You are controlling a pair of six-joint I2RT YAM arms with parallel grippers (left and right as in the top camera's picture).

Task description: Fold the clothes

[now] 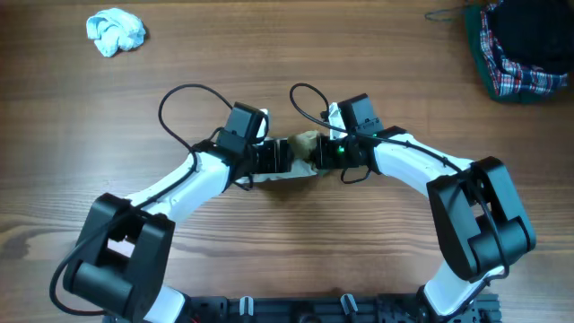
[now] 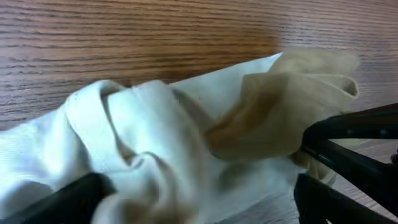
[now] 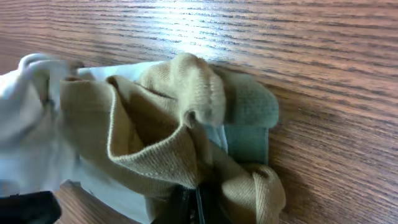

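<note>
A small white and tan garment (image 1: 300,151) lies bunched at the table's middle, between both grippers. In the left wrist view the white cloth (image 2: 143,137) with a tan fold (image 2: 280,106) fills the frame. My left gripper (image 1: 274,158) (image 2: 199,202) is open, its fingers wide apart with the cloth lying between them. In the right wrist view the tan ribbed fold (image 3: 161,124) has a green patch (image 3: 249,118) beside it. My right gripper (image 1: 323,154) (image 3: 196,208) is shut on the tan edge of the garment. The garment's underside is hidden.
A crumpled white cloth (image 1: 115,32) lies at the far left. A heap of plaid and dark clothes (image 1: 520,49) sits at the far right corner. Bare wooden table (image 1: 287,242) lies in front of the arms.
</note>
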